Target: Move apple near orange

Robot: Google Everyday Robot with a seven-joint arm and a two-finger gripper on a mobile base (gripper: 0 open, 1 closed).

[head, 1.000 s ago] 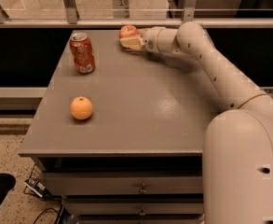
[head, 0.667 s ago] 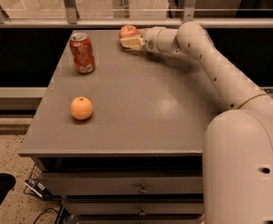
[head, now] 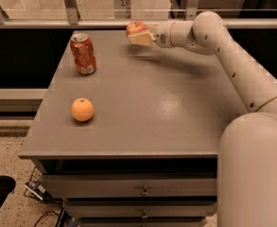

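Note:
The red apple with yellowish patches is at the far middle of the grey table, held in my gripper, whose cream fingers close around its lower part. It hangs slightly above the tabletop and casts a shadow below. The orange rests on the table's front left, well apart from the apple and the gripper. My arm reaches in from the right.
A red soda can stands upright at the back left, between the apple and the orange. A rail runs behind the table's far edge. Drawers sit under the tabletop. The table's left edge drops off to the floor.
The gripper and the apple have risen slightly and shifted a little to the right. The orange and the can have not moved.

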